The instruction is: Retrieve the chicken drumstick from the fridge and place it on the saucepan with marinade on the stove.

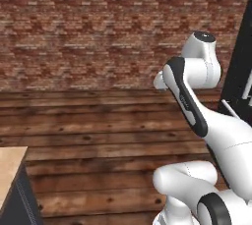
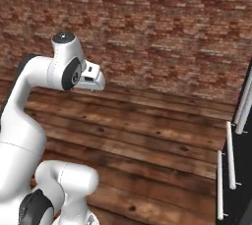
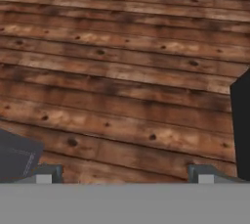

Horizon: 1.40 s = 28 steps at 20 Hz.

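Listing surroundings first: a red-brown brick wall [image 1: 88, 27] fills the upper half of both base views, mortar lines rough and uneven. Below it runs a wooden plank floor [image 1: 98, 140], dark brown, knotted, boards laid crosswise. At the lower left of the left base view sits a corner of pale wood counter top [image 1: 10, 170] over a dark cabinet side [image 1: 22, 204]. The fridge [image 2: 241, 170], dark grey and flat-fronted, stands at the right edge of the right base view, with long pale bar handles [image 2: 230, 155] upright on it; in the left base view it is a dark slab at the upper right. Nothing stands between me and it but bare floor.

My arm [image 1: 197, 96], white with dark joints, rises folded at the right of the left base view, elbow high, wrist turned toward the wall. My claw [image 3: 124, 174] points down at the planks in the hand view, fingertips [image 3: 205, 173] far apart at the bottom edge, holding nothing.

Chicken drumstick: I cannot tell where it lies.
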Motion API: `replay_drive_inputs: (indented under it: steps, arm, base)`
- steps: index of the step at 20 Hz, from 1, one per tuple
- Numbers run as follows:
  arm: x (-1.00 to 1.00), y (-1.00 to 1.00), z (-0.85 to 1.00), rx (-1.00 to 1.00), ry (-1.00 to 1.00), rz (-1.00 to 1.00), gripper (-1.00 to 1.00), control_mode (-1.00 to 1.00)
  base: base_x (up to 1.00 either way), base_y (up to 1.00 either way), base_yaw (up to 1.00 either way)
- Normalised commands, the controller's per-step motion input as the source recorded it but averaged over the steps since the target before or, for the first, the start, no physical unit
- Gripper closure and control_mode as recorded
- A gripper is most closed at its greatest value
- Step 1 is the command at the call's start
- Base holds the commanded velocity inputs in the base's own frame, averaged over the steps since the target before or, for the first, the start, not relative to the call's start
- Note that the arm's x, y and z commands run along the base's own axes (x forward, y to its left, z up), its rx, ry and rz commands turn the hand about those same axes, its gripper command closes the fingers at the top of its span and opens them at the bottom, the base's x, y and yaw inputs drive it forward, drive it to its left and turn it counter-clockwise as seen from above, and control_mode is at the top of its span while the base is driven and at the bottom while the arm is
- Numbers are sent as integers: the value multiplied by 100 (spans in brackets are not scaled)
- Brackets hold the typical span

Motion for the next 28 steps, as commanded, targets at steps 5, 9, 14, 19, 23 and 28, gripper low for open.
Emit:
replay_drive_inputs:
  steps: [5,9,14,19,23,28]
  arm:
    - [0,0,0,0,0,0,-100,100]
    - [0,0,0,0,0,0,-100,100]
    - [0,0,0,0,0,0,-100,100]
    - [0,0,0,0,0,0,-100,100]
    - [0,0,0,0,0,0,-100,100]
    - [0,0,0,0,0,0,-100,100]
  base:
    - [100,20,5]
    - [100,12,0]
    - [100,1,-12]
    - [98,5,-43]
    - [36,0,-63]
    - [-24,-7,-69]
